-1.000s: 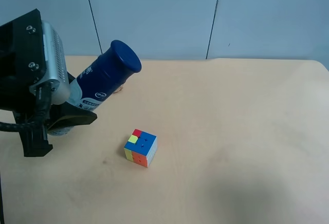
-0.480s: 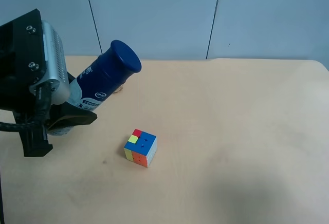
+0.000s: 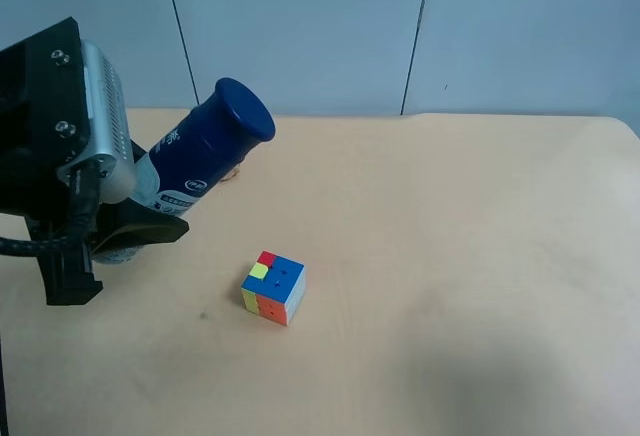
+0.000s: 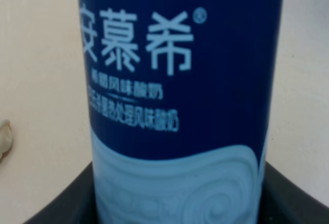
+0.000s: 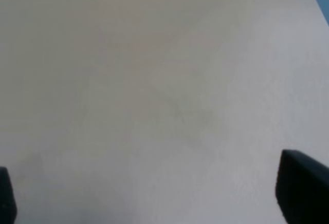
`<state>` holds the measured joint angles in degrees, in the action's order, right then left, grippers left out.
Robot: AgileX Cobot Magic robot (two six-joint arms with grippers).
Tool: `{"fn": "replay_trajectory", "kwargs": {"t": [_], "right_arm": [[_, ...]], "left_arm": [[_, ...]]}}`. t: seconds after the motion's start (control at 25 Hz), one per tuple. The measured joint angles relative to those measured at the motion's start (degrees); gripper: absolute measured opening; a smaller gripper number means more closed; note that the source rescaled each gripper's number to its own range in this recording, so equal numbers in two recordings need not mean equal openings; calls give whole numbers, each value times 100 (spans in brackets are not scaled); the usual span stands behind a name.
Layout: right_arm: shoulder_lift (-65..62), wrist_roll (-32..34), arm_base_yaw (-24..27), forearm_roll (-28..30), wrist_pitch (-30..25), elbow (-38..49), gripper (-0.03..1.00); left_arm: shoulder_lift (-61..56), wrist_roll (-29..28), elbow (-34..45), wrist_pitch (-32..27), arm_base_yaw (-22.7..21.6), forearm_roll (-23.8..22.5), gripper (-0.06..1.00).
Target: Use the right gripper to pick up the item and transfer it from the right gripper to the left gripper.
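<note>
The item, a slim bottle (image 3: pixel 205 151) with a dark navy cap and a blue-and-white label, is held tilted above the table, cap pointing up and to the right. The arm at the exterior high view's left is my left arm; its gripper (image 3: pixel 130 231) is shut on the bottle's lower part. In the left wrist view the bottle (image 4: pixel 180 106) fills the frame, with the black jaws of the gripper (image 4: pixel 180 203) hugging its pale base. My right gripper (image 5: pixel 164 198) is open and empty over bare table; only its dark fingertips (image 5: pixel 303 185) show. It is out of the exterior high view.
A multicoloured puzzle cube (image 3: pixel 273 287) sits on the tan table (image 3: pixel 450 236), below and right of the bottle. A bit of a tan piece (image 3: pixel 235 170) peeks out behind the bottle and also shows in the left wrist view (image 4: pixel 4 137). A blue wall stands behind.
</note>
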<state>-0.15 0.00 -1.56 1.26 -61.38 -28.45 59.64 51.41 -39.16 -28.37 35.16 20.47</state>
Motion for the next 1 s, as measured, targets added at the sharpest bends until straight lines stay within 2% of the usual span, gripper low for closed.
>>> {"fn": "replay_trajectory", "kwargs": {"t": [0.2,0.6,0.8,1.0], "right_arm": [[0,0,0,0,0,0,99],[0,0,0,0,0,0,99],[0,0,0,0,0,0,99],[0,0,0,0,0,0,99]], "left_arm": [[0,-90,0,0,0,0,5],[53,-1289,-18,0,0,-5,5],[312,-1764,-326,-279,0,-225,5],[787,-2535,-949,-673,0,-686,5]]}}
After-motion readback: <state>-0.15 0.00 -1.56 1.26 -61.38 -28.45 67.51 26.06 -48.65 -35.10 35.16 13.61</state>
